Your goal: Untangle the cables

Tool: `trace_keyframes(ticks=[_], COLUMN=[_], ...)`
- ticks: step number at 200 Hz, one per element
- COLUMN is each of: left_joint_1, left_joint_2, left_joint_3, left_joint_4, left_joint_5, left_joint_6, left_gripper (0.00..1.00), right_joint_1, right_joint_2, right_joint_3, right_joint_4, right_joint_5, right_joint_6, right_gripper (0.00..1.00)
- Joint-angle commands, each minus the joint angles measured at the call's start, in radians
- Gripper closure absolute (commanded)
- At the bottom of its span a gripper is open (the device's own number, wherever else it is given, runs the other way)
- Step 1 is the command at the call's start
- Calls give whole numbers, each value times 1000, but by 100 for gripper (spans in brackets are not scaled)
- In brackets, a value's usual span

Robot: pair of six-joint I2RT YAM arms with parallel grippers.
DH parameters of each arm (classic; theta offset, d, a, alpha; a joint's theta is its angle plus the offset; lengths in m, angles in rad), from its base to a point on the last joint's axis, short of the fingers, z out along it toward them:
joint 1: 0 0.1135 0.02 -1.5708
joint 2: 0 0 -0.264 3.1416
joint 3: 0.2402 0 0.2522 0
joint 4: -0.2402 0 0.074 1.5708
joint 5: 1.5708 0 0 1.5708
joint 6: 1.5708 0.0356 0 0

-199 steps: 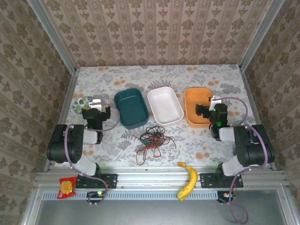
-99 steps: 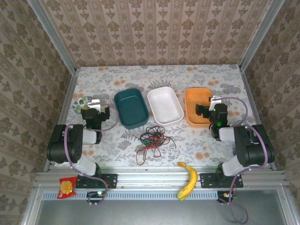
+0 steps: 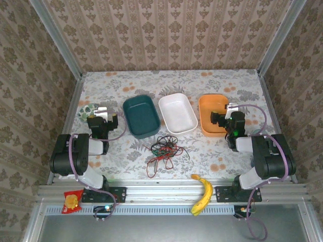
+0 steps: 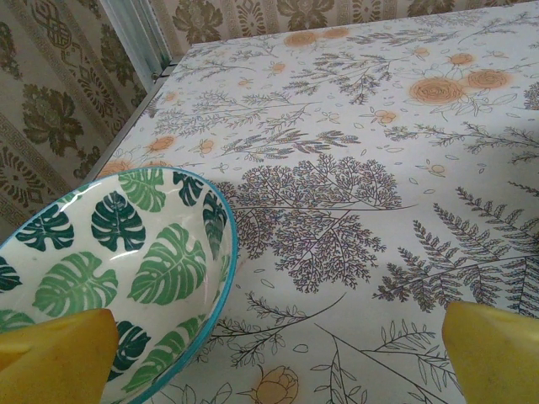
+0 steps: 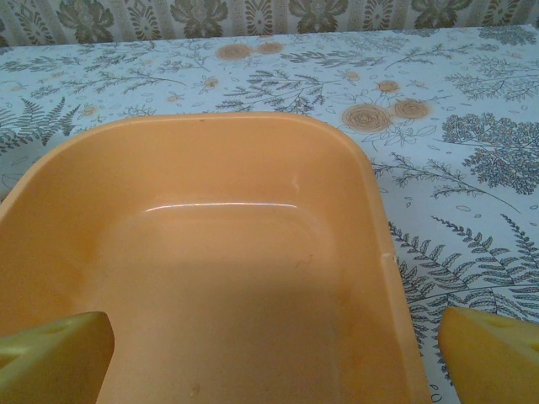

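Observation:
The cables [image 3: 164,150] lie in a loose black, red and green tangle on the flowered table, in front of the teal and white bins. My left gripper [image 3: 103,117] rests well to their left, open, with nothing between its yellow fingertips [image 4: 55,358]; through the left wrist view it [image 4: 278,362] faces bare tablecloth beside a leaf-patterned bowl [image 4: 126,252]. My right gripper [image 3: 226,117] sits to the cables' right at the orange bin [image 3: 209,108], also open. In the right wrist view it [image 5: 274,362] hangs over the empty orange bin [image 5: 370,202].
A teal bin [image 3: 141,107] and a white bin [image 3: 177,104] stand behind the cables. A banana [image 3: 203,194] lies on the front rail and a red packet [image 3: 72,200] at the front left. The leaf bowl [image 3: 86,111] sits by the left wall.

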Motion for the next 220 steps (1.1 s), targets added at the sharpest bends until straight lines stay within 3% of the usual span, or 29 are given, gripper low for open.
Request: trace_keyframes(ticks=[1,75,86,107,120,141,163,188,203,220], left_joint_1=[5,3,2,4,-15,-102,-245,-482,-573,-611], left_joint_2=[-15,-21,-70,-190,-235,-344,-423,-477,-502,-543], left_joint_3=[18,26,65,280,334,301,330,317,290,247], left_joint_4=[-5,-18,-134,-623,-724,-678,-802,-887,-920,-955], left_joint_5=[16,5,-7,-69,-107,-143,-178,-223,-200,-81], left_joint_6=[-18,-17,-21,-84,-119,-188,-244,-272,-342,-450], left_gripper=[0,0,0,0,0,0,0,0,0,0], right_joint_1=[2,-2,-2,-2,-2,0,14,187,303,409], right_joint_2=[2,5,4,3,1,-41,-198,-348,-374,-360], right_joint_3=[8,12,12,11,9,44,223,286,367,463], right_joint_4=[15,8,8,9,13,-74,-539,-699,-847,-1022], right_joint_5=[4,-4,-4,-5,-3,57,146,231,137,-138], right_joint_6=[-10,-6,-7,-7,-8,13,78,14,9,11], right_gripper=[0,0,0,0,1,2,9,9,10,11])
